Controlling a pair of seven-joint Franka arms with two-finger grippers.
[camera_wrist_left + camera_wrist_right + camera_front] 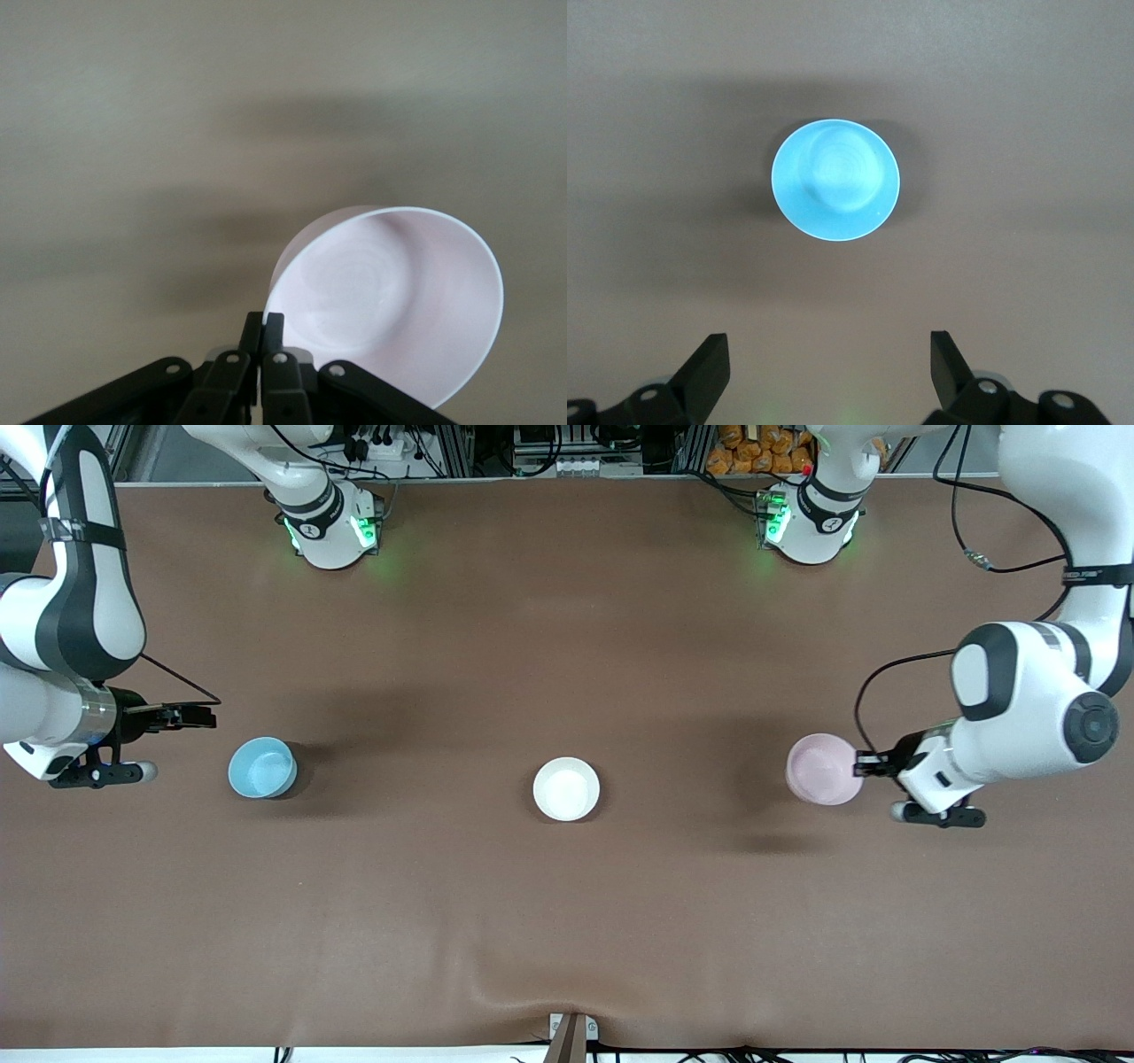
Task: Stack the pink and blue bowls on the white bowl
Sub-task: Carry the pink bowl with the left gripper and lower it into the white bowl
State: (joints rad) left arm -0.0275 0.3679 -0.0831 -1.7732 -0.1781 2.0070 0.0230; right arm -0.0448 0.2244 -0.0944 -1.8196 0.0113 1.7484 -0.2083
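Note:
The pale pink bowl (824, 769) is toward the left arm's end of the table. My left gripper (859, 764) is shut on its rim, and in the left wrist view the pink bowl (390, 297) looks tilted at my left gripper (263, 323). The light blue bowl (262, 767) stands upright toward the right arm's end. My right gripper (199, 716) is open and empty, apart from it. The right wrist view shows the blue bowl (835, 179) ahead of my right gripper (828, 350). The white bowl (567, 788) stands alone mid-table, between the other two.
The brown table cover (567, 921) has a small ripple at its front edge, by a bracket (571, 1032). The two arm bases (332, 527) (811, 522) stand along the back edge, with cables and clutter past them.

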